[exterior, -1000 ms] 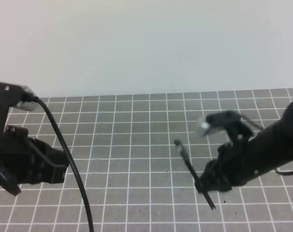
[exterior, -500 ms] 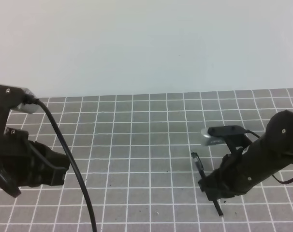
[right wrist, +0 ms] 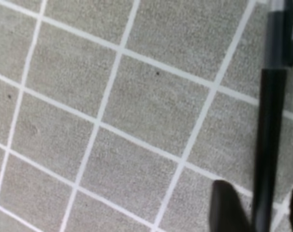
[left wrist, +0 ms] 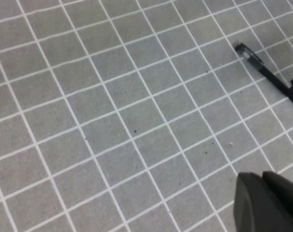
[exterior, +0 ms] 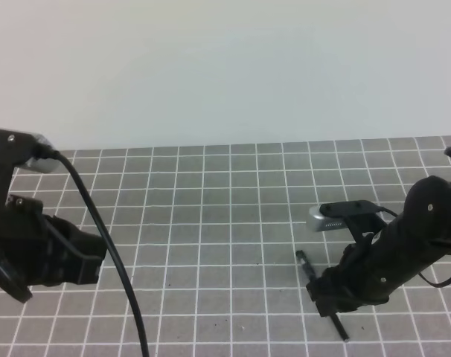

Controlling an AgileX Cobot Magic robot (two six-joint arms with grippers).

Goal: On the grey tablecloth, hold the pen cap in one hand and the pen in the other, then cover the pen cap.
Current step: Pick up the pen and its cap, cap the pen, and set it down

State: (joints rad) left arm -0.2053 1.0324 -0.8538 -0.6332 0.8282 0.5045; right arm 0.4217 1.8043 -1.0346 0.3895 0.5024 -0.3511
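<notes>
The pen [exterior: 320,291] sits between the right end effector's [exterior: 331,297] fingers.

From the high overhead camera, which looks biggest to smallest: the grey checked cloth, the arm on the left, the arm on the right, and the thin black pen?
1. The grey tablecloth.
2. and 3. The left arm and right arm look alike in size; both are cut off by the frame, so I won't rank them.
4. The pen, by far the smallest.

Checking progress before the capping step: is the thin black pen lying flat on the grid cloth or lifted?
Cannot tell; the right pincer grips the thin black pen, angled low over the grey grid cloth.
</notes>
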